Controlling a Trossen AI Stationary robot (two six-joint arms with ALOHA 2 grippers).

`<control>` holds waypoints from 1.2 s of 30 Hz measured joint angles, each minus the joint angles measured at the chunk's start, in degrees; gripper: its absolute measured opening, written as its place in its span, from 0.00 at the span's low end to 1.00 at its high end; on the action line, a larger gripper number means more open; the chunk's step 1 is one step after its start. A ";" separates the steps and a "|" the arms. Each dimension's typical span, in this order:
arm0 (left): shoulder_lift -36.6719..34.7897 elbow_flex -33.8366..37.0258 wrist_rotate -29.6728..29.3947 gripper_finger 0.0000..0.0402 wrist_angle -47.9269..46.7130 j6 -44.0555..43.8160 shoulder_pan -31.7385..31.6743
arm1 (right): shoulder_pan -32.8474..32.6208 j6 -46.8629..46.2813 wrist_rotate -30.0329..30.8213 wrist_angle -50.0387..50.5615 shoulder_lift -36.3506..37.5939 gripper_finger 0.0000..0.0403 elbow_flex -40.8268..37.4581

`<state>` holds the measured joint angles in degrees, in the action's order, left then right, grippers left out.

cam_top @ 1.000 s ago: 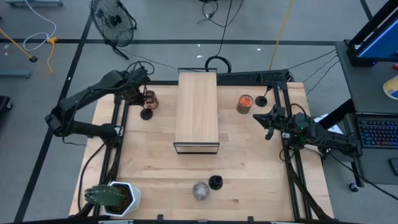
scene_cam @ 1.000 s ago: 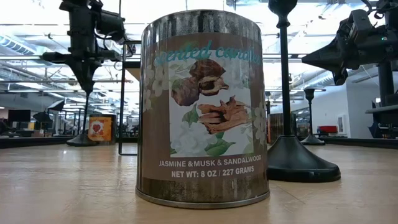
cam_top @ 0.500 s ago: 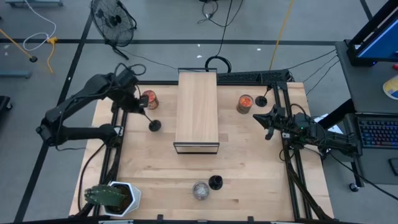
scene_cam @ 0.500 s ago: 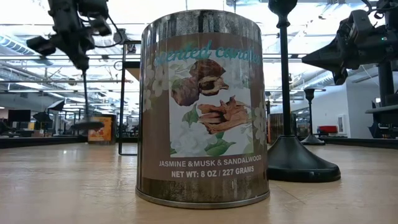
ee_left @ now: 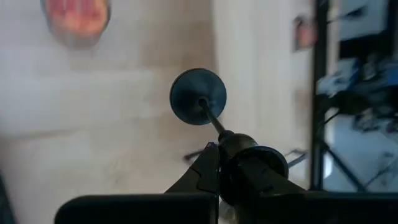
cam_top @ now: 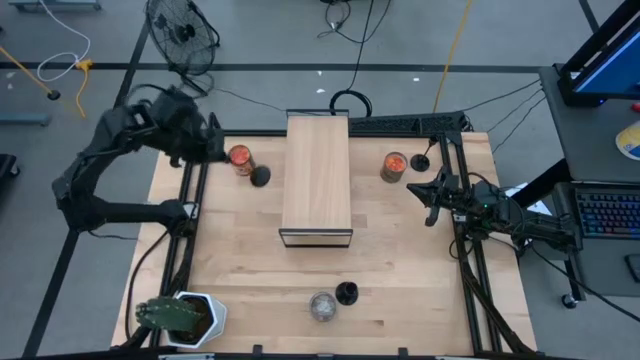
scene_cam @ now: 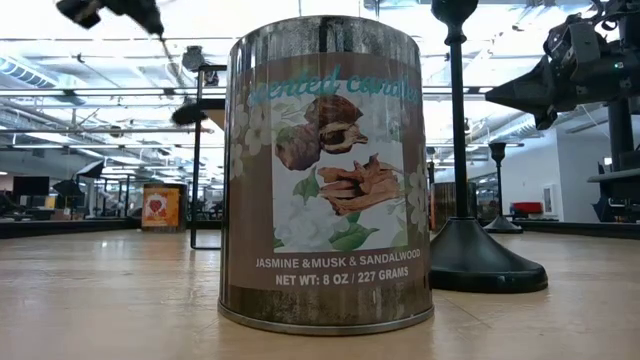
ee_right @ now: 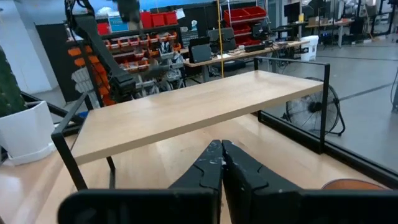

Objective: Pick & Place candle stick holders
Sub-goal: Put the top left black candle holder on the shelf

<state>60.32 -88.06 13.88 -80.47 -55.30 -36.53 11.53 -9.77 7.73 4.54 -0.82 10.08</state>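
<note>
Altogether three candle stick holders (cam_top: 346, 293), one (ee_left: 198, 96) clamped in left gripper's (ee_left: 219, 152) jaws.

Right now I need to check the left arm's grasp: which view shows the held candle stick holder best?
The left wrist view: the left pincer grips the held holder by its top cup. The high view shows only its base; the low view, a distant blur.

A robotics lab or workshop inside a large industrial hall. Bare concrete floor (cam_top: 90, 120) with taped lines, loose cables (cam_top: 60, 62) and a floor fan (cam_top: 182, 35) around a wooden table (cam_top: 400, 280) framed in black rails. Beyond it, shelving with red bins (ee_right: 245, 14), cluttered workbenches (ee_right: 224, 57), exposed ceiling beams (scene_cam: 60, 95). Keyboard (cam_top: 608, 213) and monitor (cam_top: 608, 50) at far right.
</note>
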 joint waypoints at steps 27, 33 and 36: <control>38.68 -36.08 -4.89 0.03 3.98 17.71 -2.58 | 0.01 0.01 0.00 0.00 -0.01 0.00 0.00; 42.32 -38.99 -4.85 0.03 4.22 17.43 -4.49 | 0.00 0.01 0.00 0.00 -0.02 0.00 0.01; 43.23 -39.01 -4.90 0.03 3.61 17.16 -4.99 | 0.00 0.03 0.00 0.00 -0.02 0.00 0.01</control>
<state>103.54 -127.07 8.98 -76.87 -38.15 -41.52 11.53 -9.74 7.73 4.54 -0.84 10.09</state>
